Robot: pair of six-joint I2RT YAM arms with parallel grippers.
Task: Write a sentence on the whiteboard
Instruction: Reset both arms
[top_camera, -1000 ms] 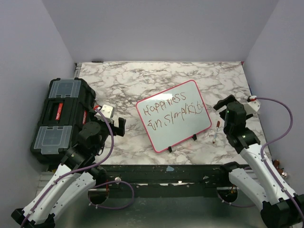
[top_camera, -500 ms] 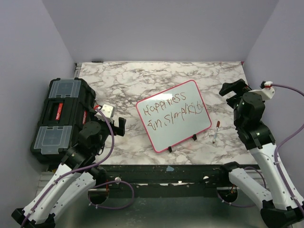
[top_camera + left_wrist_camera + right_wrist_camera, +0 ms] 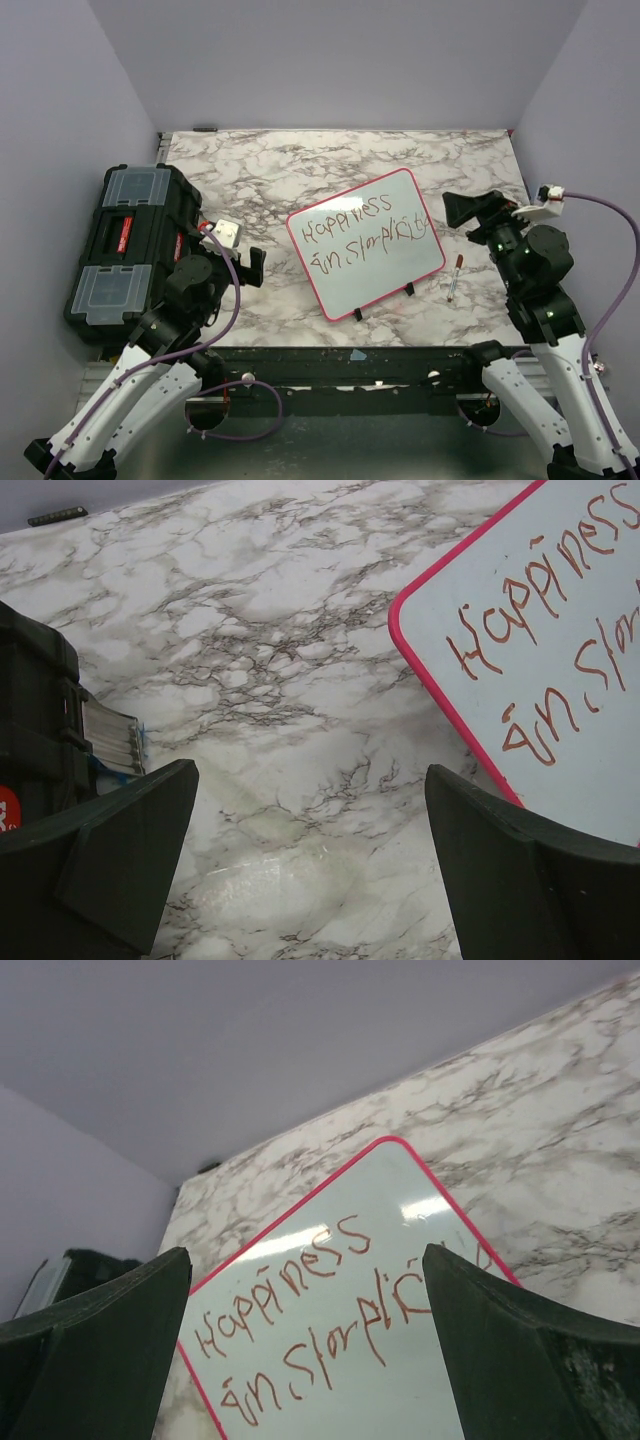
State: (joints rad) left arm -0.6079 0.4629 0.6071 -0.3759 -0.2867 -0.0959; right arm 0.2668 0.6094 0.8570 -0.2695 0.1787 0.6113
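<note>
The whiteboard (image 3: 330, 285) with a pink-red frame stands tilted on two black feet in the middle of the marble table. The sentence (image 3: 365, 232) in dark red-brown marker reads about "Happiness in Simplicity" in two lines. It also shows in the right wrist view (image 3: 320, 1330) and partly in the left wrist view (image 3: 545, 650). My left gripper (image 3: 247, 266) is open and empty, left of the board. My right gripper (image 3: 462, 210) is open and empty, raised to the right of the board and facing it. A marker (image 3: 455, 276) lies on the table right of the board.
A black toolbox (image 3: 125, 245) with clear lid compartments sits at the table's left edge. Its side shows in the left wrist view (image 3: 40, 730). Purple walls close in the table on three sides.
My right arm swung away to the right, then turned back so its gripper now points left at the board. The left arm, board and marker have not moved.
</note>
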